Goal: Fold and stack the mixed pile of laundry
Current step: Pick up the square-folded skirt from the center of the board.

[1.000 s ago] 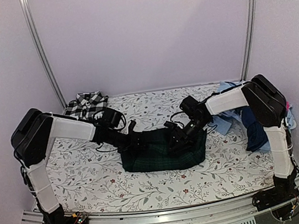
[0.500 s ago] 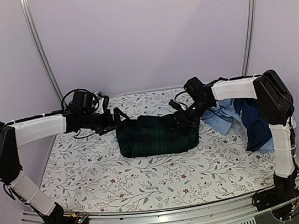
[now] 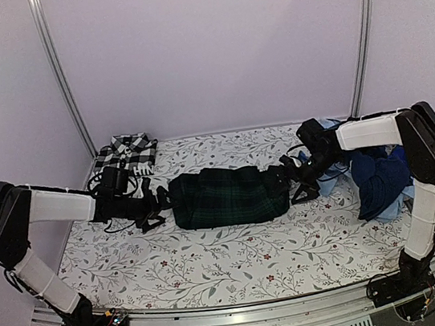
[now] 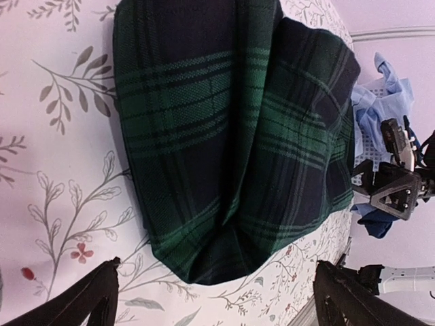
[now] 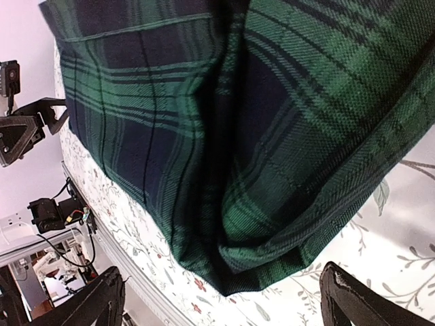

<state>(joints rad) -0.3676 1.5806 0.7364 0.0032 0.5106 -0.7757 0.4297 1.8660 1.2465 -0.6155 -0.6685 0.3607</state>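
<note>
Worktop: floral-printed white covering, its bare front strip across the lower middle of the overhead frame.
Left pincer: released, fingers spread wide, low over the worktop at centre left, just beside the left end of the plaid garment and holding nothing. In its own wrist view the two fingertips sit in the bottom corners with the cloth beyond them.
Right pincer: released too, jaws wide, just off the garment's right end at centre right and gripping nothing.
Dark green-navy plaid garment: folded into a compact bundle, lying flat in the centre of the frame between the two pincers.
Unfolded heap: navy and light blue pieces bunched at the right edge, partly behind the right arm.
Black-and-white checked shirt: upper left of the worktop, against the back wall, well apart from the plaid bundle.
</note>
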